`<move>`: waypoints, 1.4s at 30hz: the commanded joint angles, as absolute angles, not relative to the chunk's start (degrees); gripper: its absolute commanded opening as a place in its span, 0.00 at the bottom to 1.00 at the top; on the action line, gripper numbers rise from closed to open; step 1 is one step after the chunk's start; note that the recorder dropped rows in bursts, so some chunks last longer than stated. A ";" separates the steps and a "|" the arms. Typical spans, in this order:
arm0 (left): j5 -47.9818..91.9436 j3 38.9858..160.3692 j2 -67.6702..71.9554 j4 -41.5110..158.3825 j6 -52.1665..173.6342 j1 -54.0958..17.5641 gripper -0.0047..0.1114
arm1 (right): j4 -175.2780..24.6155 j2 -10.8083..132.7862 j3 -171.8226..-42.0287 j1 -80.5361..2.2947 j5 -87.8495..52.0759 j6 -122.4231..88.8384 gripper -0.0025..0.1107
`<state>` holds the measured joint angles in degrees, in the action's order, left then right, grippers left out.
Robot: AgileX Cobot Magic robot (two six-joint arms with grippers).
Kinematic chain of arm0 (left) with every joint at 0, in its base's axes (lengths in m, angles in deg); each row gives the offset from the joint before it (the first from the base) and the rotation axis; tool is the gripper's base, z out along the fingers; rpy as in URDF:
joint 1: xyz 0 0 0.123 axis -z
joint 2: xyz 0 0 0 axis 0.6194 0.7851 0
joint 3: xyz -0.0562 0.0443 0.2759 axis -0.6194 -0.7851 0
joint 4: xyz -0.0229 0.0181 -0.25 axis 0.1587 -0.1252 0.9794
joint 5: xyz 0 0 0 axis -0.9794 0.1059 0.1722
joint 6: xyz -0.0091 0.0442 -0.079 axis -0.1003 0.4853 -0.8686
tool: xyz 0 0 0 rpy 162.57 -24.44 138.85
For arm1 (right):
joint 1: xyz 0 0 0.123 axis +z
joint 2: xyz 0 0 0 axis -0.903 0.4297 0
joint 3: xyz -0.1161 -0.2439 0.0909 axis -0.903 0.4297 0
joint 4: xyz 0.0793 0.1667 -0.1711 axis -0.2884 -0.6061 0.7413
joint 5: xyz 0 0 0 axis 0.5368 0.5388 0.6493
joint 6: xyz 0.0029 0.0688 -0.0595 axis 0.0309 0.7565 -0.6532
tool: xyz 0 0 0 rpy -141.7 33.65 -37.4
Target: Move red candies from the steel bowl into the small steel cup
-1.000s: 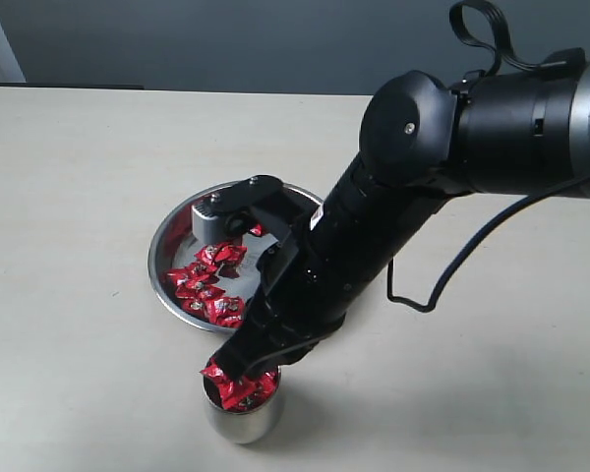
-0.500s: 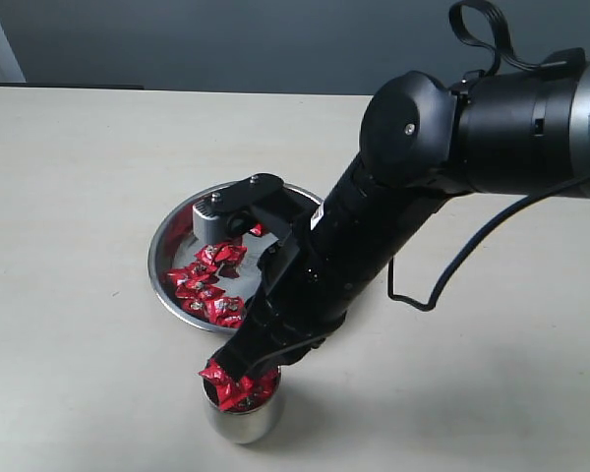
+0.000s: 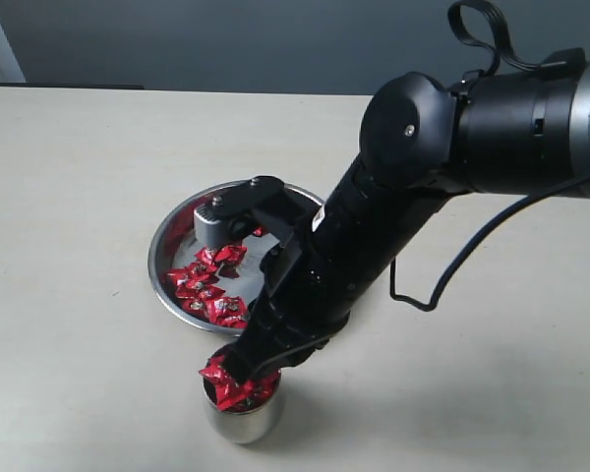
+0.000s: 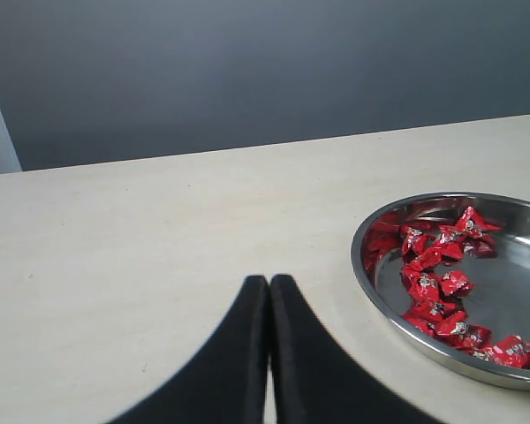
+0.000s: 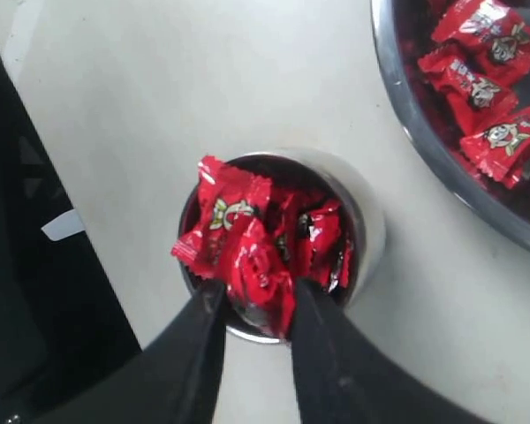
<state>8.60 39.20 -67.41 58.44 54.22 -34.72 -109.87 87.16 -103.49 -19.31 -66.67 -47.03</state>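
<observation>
Desk (image 3: 79,147): pale, matte, carries everything.

Right arm (image 3: 393,216): black, slants down from the right across the near edge of the steel bowl, its tip directly over the small steel cup.

Steel bowl (image 3: 157,265): wide, shallow, sits mid-desk. Also seen from the left wrist (image 4: 362,274) and the right wrist (image 5: 406,106).

Small steel cup (image 3: 241,423): upright, just beside the bowl on the side nearer the exterior camera, not touching it. Rim clear in the right wrist view (image 5: 367,221).

Red candies (image 3: 211,295): a loose cluster lies in the left part of the bowl (image 4: 433,283); more fill the cup and heap above its rim (image 5: 314,238).

My right fingers (image 5: 203,353): a narrow gap apart, at the cup mouth, with 1 red candy (image 5: 263,281) between the 2 tips. I cannot tell whether I grip it or it rests on the heap.

My left fingers (image 4: 238,353): pressed together, holding nothing, above bare desk, well apart from the bowl.
</observation>
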 commanded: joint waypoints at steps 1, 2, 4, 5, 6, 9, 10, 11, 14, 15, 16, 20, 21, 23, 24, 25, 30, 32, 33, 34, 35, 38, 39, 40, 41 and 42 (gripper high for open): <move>8.75 38.99 -67.67 58.75 54.23 -34.67 0.04 | -108.23 86.69 -103.20 -19.17 -67.00 -47.49 0.26; 8.75 38.99 -67.67 58.75 54.23 -34.67 0.04 | -108.02 86.69 -103.20 -19.17 -67.00 -47.49 0.26; 8.75 38.99 -67.67 58.75 54.23 -34.67 0.04 | -108.02 86.69 -103.20 -19.17 -66.61 -47.49 0.26; 8.75 38.99 -67.67 58.75 54.23 -34.67 0.04 | -108.02 86.69 -103.20 -19.17 -66.20 -47.49 0.26; 8.75 38.99 -67.67 58.75 54.23 -34.67 0.04 | -108.02 86.69 -103.20 -19.17 -65.11 -47.49 0.26; 8.75 38.99 -67.67 58.75 54.23 -34.67 0.04 | -108.02 86.69 -103.20 -19.17 -62.73 -47.33 0.26; 8.75 38.99 -67.67 58.75 54.23 -34.67 0.04 | -108.02 86.69 -103.20 -19.17 -61.96 -47.33 0.26; 8.75 38.99 -67.67 58.75 54.23 -34.67 0.04 | -108.02 86.69 -103.20 -19.17 -61.60 -47.44 0.26; 8.75 38.99 -67.67 58.75 54.23 -34.67 0.04 | -107.98 86.69 -103.20 -19.17 -60.56 -47.44 0.26; 8.75 38.99 -67.67 58.75 54.23 -34.67 0.04 | -107.98 86.69 -103.20 -19.17 -60.44 -47.44 0.26; 8.75 38.99 -67.67 58.75 54.23 -34.67 0.04 | -107.98 86.69 -103.20 -19.17 -60.44 -47.44 0.26; 8.75 38.99 -67.67 58.75 54.23 -34.67 0.04 | -107.98 86.69 -103.20 -19.17 -59.21 -47.44 0.26; 8.75 38.99 -67.67 58.75 54.23 -34.67 0.04 | -107.98 86.69 -103.20 -19.17 -58.62 -47.44 0.26; 8.75 38.99 -67.67 58.75 54.23 -34.67 0.04 | -107.88 86.69 -103.20 -19.17 -56.46 -47.44 0.26; 8.75 38.99 -67.67 58.75 54.23 -34.67 0.04 | -107.88 86.69 -103.20 -19.17 -55.55 -47.44 0.26; 8.75 38.99 -67.67 58.75 54.23 -34.67 0.04 | -107.88 86.69 -103.20 -19.17 -54.34 -47.44 0.26; 8.75 38.99 -67.67 58.75 54.23 -34.67 0.04 | -107.88 86.69 -103.36 -19.17 -50.41 -47.44 0.26; 8.75 38.99 -67.67 58.75 54.23 -34.67 0.04 | -107.46 86.69 -103.67 -19.17 -49.61 -47.44 0.25; 8.75 38.99 -67.67 58.75 54.23 -34.67 0.04 | -106.99 86.58 -103.83 -19.17 -49.14 -47.44 0.23; 8.75 38.99 -67.67 58.75 54.23 -34.67 0.04 | -106.39 86.49 -104.07 -19.17 -48.86 -47.44 0.19; 8.75 38.99 -67.67 58.75 54.23 -34.67 0.04 | -105.73 86.19 -104.19 -19.17 -47.99 -47.44 0.13; 8.75 38.99 -67.67 58.75 54.23 -34.67 0.04 | -101.50 84.69 -104.19 -19.52 -42.06 -45.10 0.02; 8.75 38.99 -67.67 58.75 54.23 -34.67 0.04 | -99.09 83.94 -104.19 -19.91 -39.48 -43.00 0.02; 8.75 38.99 -67.67 58.75 54.23 -34.67 0.04 | -97.06 83.07 -104.19 -20.65 -36.10 -38.83 0.02; 8.75 38.99 -67.67 58.75 54.23 -34.67 0.04 | -95.44 82.14 -104.19 -21.68 -32.94 -35.04 0.02; 8.75 38.99 -67.67 58.75 54.23 -34.67 0.04 | -94.67 81.39 -104.19 -22.71 -30.95 -32.50 0.02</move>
